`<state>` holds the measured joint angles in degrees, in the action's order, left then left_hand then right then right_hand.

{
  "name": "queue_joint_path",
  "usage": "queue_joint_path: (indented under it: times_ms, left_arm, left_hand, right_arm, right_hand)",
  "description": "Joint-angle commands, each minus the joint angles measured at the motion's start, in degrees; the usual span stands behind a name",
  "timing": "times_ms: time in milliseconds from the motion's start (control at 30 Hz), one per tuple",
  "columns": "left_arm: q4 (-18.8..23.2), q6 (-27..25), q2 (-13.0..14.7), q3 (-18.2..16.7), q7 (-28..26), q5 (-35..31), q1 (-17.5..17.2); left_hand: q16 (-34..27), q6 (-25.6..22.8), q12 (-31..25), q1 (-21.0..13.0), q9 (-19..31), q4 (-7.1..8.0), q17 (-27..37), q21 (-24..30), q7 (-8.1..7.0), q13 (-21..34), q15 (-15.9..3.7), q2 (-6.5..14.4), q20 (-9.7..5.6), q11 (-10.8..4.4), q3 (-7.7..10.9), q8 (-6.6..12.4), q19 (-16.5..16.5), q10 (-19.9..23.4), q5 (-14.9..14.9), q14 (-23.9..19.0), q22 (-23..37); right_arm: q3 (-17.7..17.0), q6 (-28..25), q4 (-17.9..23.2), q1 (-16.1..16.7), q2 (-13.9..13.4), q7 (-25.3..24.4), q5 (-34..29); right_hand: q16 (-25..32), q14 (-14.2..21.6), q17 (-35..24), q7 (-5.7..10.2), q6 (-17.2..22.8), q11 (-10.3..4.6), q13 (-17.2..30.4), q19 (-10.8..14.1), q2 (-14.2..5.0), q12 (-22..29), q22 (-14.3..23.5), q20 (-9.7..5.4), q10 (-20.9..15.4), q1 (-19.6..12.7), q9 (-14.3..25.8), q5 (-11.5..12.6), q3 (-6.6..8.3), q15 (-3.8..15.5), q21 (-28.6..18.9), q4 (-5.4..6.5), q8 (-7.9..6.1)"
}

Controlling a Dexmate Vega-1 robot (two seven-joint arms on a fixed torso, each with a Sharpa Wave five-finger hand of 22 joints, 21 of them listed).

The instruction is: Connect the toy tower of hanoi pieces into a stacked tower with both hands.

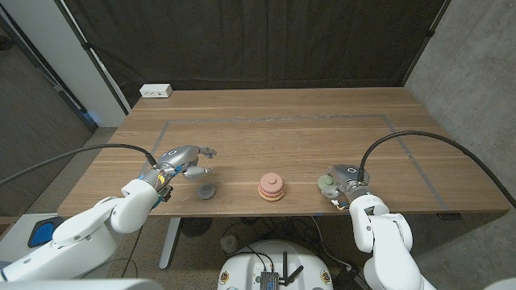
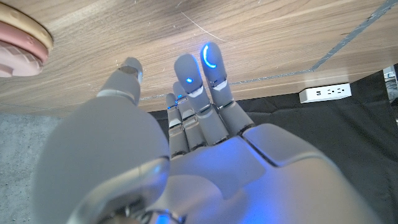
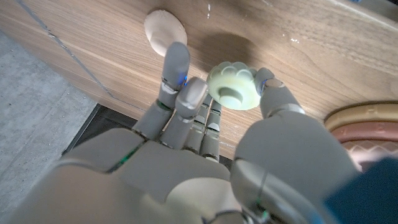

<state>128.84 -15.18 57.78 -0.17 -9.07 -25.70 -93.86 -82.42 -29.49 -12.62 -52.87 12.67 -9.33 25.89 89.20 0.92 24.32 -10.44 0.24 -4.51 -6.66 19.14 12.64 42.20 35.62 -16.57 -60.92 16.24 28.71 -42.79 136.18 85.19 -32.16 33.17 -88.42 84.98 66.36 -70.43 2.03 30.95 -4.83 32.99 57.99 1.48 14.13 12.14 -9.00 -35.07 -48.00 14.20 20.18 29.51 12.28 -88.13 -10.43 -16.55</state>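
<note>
The partly stacked pink tower stands near the front edge of the wooden table, with a grey piece to its left below the left hand, fingers spread and empty, while the right hand pinches a pale green piece.

No readable text anywhere; the white power strip at the wooden table's far left corner carries no legible marking.
</note>
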Motion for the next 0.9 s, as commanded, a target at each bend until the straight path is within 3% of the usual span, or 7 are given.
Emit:
queue_joint_path:
  times_ms: [33,433,900]
  left_arm:
    - [-0.02,0.42,-0.32,-0.60,0.15,-0.20,-0.58]
    - [-0.17,1.00,-0.70,-0.83,0.30,-0.44,-0.72]
    - [-1.67,2.87,-1.75,-1.14,-0.87,0.05,-0.77]
  left_hand:
    - [0.14,-0.57,0.12,0.01,0.11,-0.01,0.31,-0.11,-0.03,0.14,-2.13,0.30,-7.40,-0.04,0.49,-0.07,0.42,0.12,-0.15,-0.38,0.18]
    - [0.15,-0.63,0.17,0.06,0.13,-0.02,0.33,-0.10,-0.04,0.17,-2.13,0.28,-7.40,-0.17,0.56,-0.11,0.47,0.11,-0.13,-0.41,0.21]
    - [0.19,-0.71,0.18,0.04,0.15,-0.06,0.33,-0.12,-0.09,0.20,-2.13,0.25,-7.41,-0.18,0.66,-0.15,0.49,0.21,-0.12,-0.42,0.22]
  right_arm:
    - [-0.78,1.88,2.24,1.25,0.88,0.65,-1.66]
    - [-2.03,4.57,3.83,2.38,1.24,-0.12,-0.65]
    - [-1.66,7.85,5.10,1.54,1.01,0.70,0.40]
  right_hand:
    - [0.44,0.61,-0.16,0.60,1.36,-1.97,1.23,0.45,-2.99,0.28,0.15,-3.64,-2.86,-3.83,0.26,0.52,1.04,0.25,-0.03,0.75,-0.49]
    - [0.85,0.73,-0.13,0.61,1.56,-2.07,1.52,0.68,-2.89,0.06,0.09,-3.63,-3.07,-3.77,0.18,0.84,1.29,0.24,0.17,0.88,-0.46]
    - [1.25,0.80,-0.10,0.55,1.52,-1.90,1.81,0.85,-2.82,-0.22,0.03,-3.65,-3.25,-3.74,0.11,1.14,1.57,0.23,0.38,0.95,-0.33]
